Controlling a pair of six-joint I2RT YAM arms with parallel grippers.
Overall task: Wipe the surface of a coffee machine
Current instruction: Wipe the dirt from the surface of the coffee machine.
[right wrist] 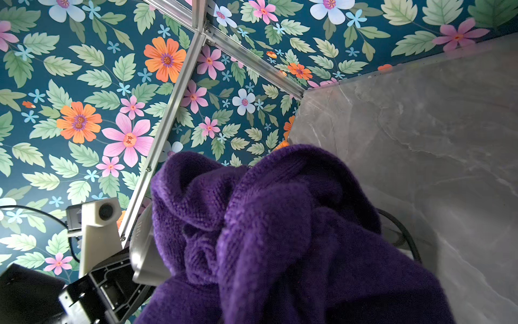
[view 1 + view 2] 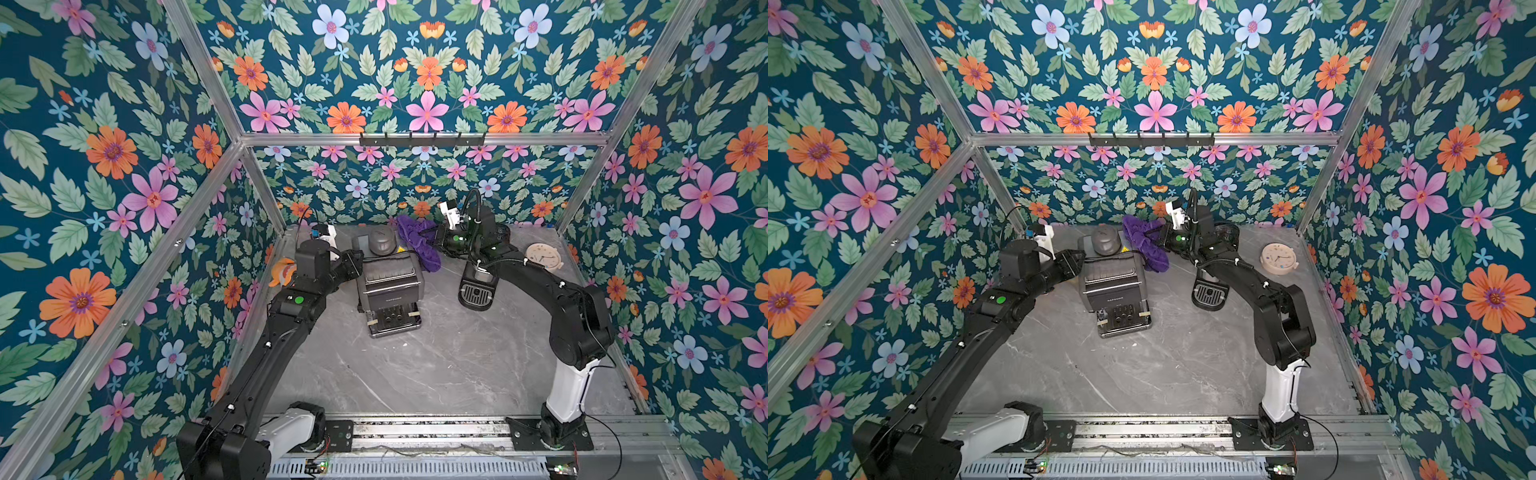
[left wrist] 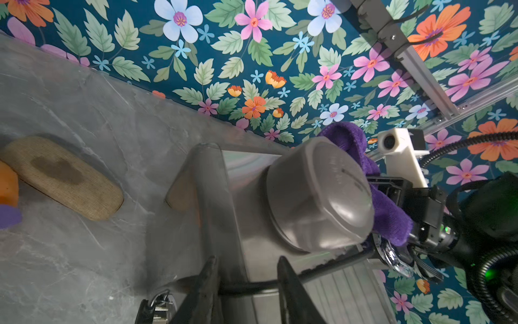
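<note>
The grey coffee machine stands mid-table with a domed lid at its back. My right gripper is shut on a purple cloth, which presses against the far right side of the lid; the cloth hides the jaws in the right wrist view. My left gripper sits at the machine's back left edge. Its fingers stand apart, straddling that edge, with a black cord crossing the gap.
A small black coffee maker stands under the right forearm. A beige clock lies at the far right. An orange item and a tan pad lie at the left wall. A hook rail hangs on the back wall.
</note>
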